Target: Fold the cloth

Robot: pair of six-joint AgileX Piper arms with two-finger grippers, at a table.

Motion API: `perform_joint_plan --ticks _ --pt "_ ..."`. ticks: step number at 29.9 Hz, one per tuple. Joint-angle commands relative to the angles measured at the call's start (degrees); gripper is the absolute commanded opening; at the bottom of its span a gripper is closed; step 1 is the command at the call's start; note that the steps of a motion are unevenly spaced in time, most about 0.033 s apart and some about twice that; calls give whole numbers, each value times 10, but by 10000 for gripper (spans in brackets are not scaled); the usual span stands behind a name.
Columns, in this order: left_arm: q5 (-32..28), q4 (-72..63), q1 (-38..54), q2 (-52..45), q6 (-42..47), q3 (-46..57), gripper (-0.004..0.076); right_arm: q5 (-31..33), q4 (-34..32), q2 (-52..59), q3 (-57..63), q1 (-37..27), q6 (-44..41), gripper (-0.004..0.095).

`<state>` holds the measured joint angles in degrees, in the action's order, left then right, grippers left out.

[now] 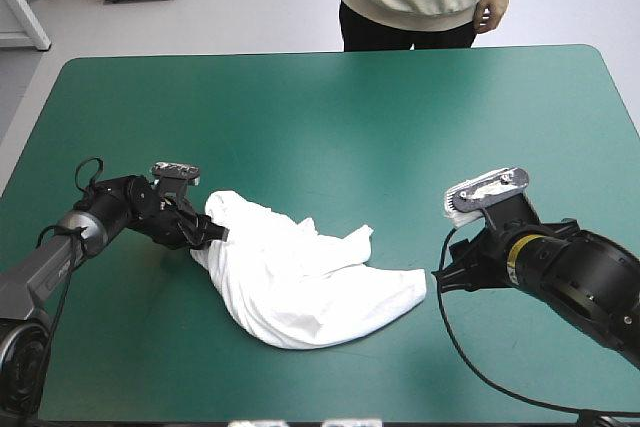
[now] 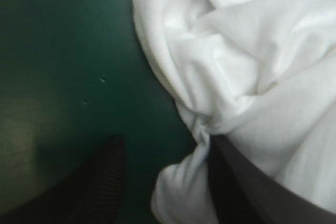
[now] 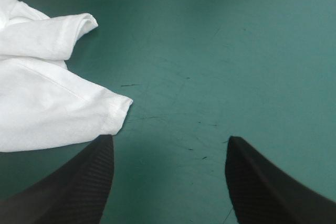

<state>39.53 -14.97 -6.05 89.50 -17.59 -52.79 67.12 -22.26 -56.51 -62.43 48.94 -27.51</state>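
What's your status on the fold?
Left gripper open, shirt bunched between its fingers. Right gripper open over bare cover, beside the shirt's hem. Shirt a crumpled heap. No obstruction seen.

The left gripper, two broad black fin-shaped fingers on a low outstretched arm, stands spread apart; the right gripper, on a bent arm, likewise has its fingers parted wide

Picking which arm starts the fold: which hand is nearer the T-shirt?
Left. The left hand is at the T-shirt's edge, open, with cloth bunched between its fingers. The right hand, also open, is over bare teal-green cover just beside the shirt's opposite corner.
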Motion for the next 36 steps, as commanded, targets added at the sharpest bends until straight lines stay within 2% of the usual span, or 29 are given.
perform_joint_plan --ticks 1,6,10,18,24,27,29,31,36 --pt "-7 -9 -1 -3 -2 -8 265 -24 -28 5 -1 -4 -16 577" --pt "-13 -10 -1 -3 -2 -8 -9 -25 -4 5 8 -4 -19 577" --pt "-13 -11 -1 -3 -2 -8 -7 -49 14 5 47 -4 -30 577" --pt "-4 -11 -1 -3 -2 -8 -8 -170 33 -7 142 -4 -63 577" --pt "-2 -11 -1 -3 -2 -8 -8 -221 42 -86 157 -4 -68 577" --pt "-2 -11 -1 -3 -2 -8 -9 -251 49 -129 156 -28 -66 577" --pt "-2 -11 -1 -3 -2 -8 -9 -263 84 -156 156 -58 -40 577" --pt "-1 -11 -1 -3 -2 -8 -9 -281 151 -175 156 -94 32 576" --pt "2 -11 -1 -3 -2 -8 -9 -305 290 -206 156 -146 176 484"
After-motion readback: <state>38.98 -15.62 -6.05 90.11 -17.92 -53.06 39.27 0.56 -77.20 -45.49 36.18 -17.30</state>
